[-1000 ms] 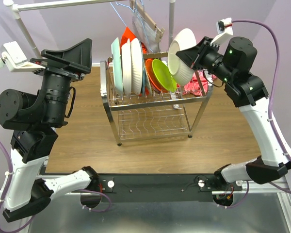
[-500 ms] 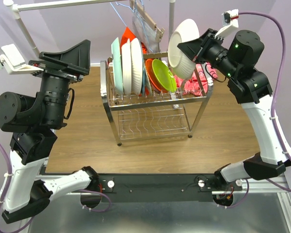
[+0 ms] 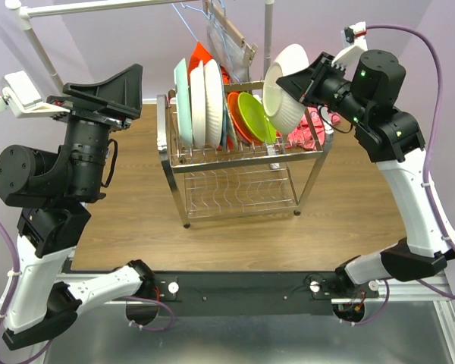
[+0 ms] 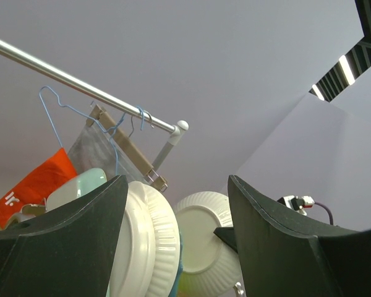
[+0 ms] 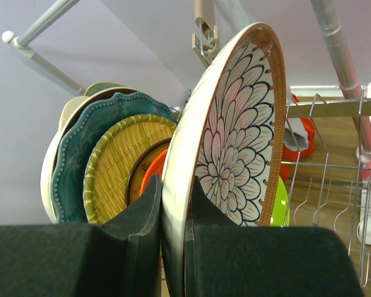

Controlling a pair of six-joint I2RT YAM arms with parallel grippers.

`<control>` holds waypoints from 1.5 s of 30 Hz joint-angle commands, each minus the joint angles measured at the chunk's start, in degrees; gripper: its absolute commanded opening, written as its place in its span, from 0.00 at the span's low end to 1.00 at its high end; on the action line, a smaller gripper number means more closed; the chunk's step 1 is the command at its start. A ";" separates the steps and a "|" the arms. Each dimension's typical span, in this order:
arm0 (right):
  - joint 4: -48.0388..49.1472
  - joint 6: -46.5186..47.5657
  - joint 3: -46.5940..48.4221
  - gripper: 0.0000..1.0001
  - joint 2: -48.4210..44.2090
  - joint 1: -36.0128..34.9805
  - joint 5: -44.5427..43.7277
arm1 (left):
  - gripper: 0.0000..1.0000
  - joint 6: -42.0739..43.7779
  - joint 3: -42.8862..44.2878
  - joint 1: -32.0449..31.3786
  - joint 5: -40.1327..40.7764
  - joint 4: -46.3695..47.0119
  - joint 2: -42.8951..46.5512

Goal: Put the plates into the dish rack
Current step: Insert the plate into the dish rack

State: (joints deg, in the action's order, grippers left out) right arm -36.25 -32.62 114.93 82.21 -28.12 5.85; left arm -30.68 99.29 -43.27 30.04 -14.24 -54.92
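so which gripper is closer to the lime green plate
Right. The right gripper holds a floral plate just beside the lime green plate; the left gripper hangs open, left of the dish rack.

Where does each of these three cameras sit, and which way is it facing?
Top: above and behind, looking down on both arms and the dish rack.
Left wrist: looks up through the open left pincer at the clothes rail.
Right wrist: looks along the right pincer, shut on the floral plate.
All three show that plate.
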 commanded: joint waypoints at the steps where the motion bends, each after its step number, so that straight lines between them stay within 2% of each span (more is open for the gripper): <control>1: 5.84 -2.36 2.40 0.01 -0.92 -0.53 -2.85 | 0.75 -0.70 -0.50 -0.15 1.86 1.32 0.86; 9: 4.96 -2.27 1.70 0.01 -1.26 -1.76 -5.49 | 0.75 -0.79 -0.85 -0.15 1.86 1.67 0.95; 24: 4.87 0.19 -3.14 0.01 -3.99 -2.55 -4.62 | 0.75 -0.61 -0.85 -0.15 1.77 1.94 0.60; 29: 4.87 1.42 -4.19 0.10 -5.13 -2.55 -4.62 | 0.75 -0.52 -0.67 -0.15 1.69 1.94 0.51; 36: 4.87 4.14 -5.77 0.27 -5.92 -2.55 -4.44 | 0.75 -0.52 -0.23 -0.24 1.51 2.02 -0.01; 41: 5.05 6.25 -6.13 0.32 -6.19 -2.55 -3.30 | 0.75 -0.35 -0.06 -0.15 1.34 2.20 -0.37; 45: 5.49 7.48 -5.69 0.32 -5.66 -2.55 -2.33 | 0.75 -0.35 0.12 -0.15 1.16 2.37 -0.54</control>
State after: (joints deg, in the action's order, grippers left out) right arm -35.64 -28.73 108.51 78.30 -30.74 2.46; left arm -30.92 98.65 -43.27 30.04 -13.26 -55.11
